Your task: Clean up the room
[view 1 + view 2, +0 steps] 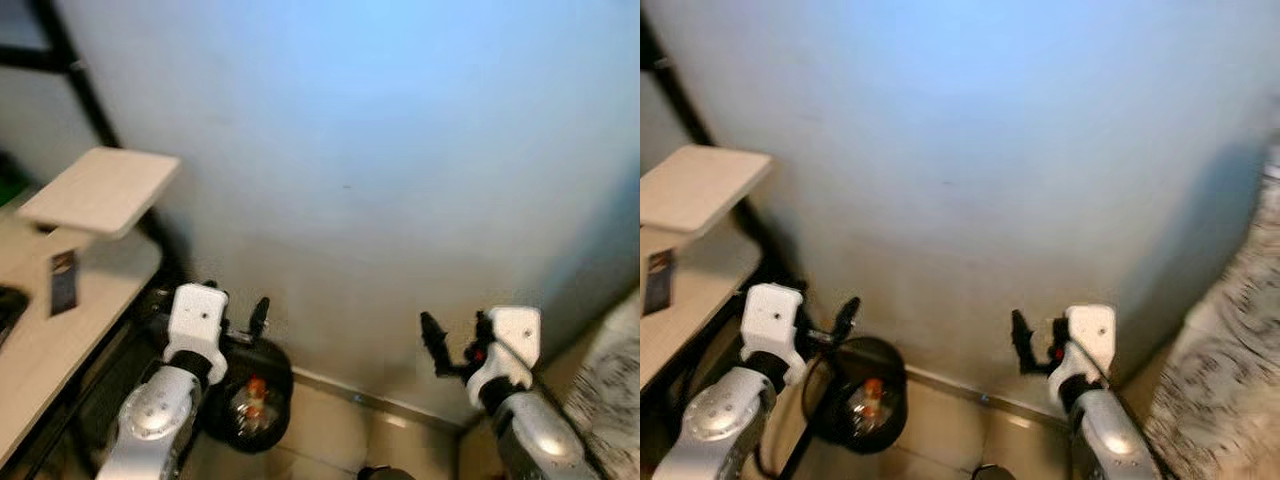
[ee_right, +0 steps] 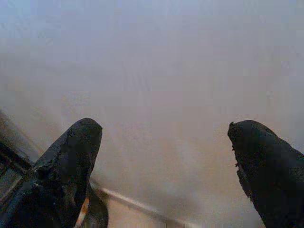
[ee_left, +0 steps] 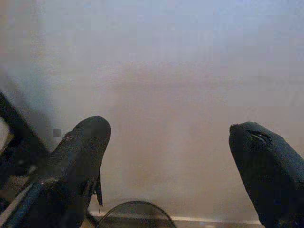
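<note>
— How many things can you count here?

— One black waste bin [image 1: 248, 398] on the floor [image 1: 330, 430], against the foot of the pale wall [image 1: 380, 180], just beside the robot's left arm. It stands upright with its round mouth facing up, so it has no sideways long axis to speak of. Inside it there is one small object with an orange part [image 1: 256, 390]; too blurred to name.

— And the grippers?

— Two. The left gripper [image 3: 166, 142] is held above the bin, its jaws spread wide with nothing between them. The right gripper [image 2: 164, 142] is held near the wall, well apart from the bin, its jaws likewise spread and empty.

— Anything else?

— One light wooden surface [image 1: 60, 310] on the robot's left, with one raised wooden shelf board [image 1: 100, 190] over it on a black frame. One small dark box [image 1: 63, 282] lies flat on the surface. One mottled grey fabric [image 1: 1230, 340] at the right edge.

— Any writing?

— The dark box carries a label, but it cannot be read. I can make out no brand.
</note>
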Tool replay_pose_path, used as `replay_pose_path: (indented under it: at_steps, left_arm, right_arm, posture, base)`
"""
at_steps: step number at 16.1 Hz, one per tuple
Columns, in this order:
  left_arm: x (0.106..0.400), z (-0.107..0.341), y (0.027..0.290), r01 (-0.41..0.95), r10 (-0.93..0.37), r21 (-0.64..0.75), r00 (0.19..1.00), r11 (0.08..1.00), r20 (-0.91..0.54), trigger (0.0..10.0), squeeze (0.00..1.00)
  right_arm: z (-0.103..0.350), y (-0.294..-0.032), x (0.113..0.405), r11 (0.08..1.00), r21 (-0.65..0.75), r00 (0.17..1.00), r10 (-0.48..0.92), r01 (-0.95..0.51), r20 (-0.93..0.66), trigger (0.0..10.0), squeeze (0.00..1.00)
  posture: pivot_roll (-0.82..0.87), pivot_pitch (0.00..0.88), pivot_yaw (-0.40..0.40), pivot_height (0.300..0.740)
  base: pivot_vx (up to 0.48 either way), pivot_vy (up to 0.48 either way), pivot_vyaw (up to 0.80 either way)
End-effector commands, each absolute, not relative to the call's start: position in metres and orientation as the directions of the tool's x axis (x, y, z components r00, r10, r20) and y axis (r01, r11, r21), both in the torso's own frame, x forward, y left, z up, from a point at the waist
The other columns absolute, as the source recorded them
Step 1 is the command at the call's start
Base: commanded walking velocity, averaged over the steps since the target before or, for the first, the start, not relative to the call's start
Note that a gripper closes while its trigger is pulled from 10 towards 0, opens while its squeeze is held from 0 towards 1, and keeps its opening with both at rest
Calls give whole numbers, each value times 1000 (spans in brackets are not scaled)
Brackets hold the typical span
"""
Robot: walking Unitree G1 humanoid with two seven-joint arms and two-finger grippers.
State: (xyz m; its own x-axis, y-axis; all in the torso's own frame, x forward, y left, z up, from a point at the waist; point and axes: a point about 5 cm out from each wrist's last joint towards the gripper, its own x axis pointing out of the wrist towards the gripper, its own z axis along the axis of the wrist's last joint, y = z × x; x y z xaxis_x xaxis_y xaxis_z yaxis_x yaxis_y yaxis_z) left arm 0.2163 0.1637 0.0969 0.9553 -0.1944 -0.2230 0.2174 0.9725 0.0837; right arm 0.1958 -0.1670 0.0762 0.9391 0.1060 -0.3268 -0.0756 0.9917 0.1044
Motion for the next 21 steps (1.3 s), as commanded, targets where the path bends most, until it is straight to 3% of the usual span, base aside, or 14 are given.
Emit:
replay_pose_path:
  at_steps: [1, 4, 7, 12, 21]
  left_arm:
    - [217, 100, 179, 162, -131, 126, 965, 979, -226, 10000, 0]
    - [209, 108, 186, 65, -38, 123, 978, 990, -206, 10000, 0]
    - [201, 105, 190, 77, -39, 152, 970, 985, -239, 10000, 0]
    - [207, 106, 191, 104, -73, 119, 968, 988, -241, 10000, 0]
    - [202, 106, 193, 106, -74, 120, 967, 987, -243, 10000, 0]
  right_arm:
    - [80, -160, 199, 989, 127, 948, 105, -69, -302, 10000, 0]
    - [77, -165, 203, 994, 98, 943, 80, -51, -322, 10000, 0]
    - [78, -175, 192, 994, 109, 945, 30, 6, -327, 10000, 0]
    - [82, -163, 204, 992, 126, 957, 22, 16, -291, 10000, 0]
    - [79, -176, 192, 989, 108, 955, -64, 99, -290, 10000, 0]
  posture:
    - [-7, 0, 52, 740]
    - [31, 0, 7, 740]
    - [32, 0, -6, 740]
    - [40, 0, -14, 740]
    - [67, 0, -26, 740]
  base:
    - [0, 0, -800]
    - [0, 0, -800]
    - [0, 0, -800]
    - [0, 0, -800]
    - [0, 0, -800]
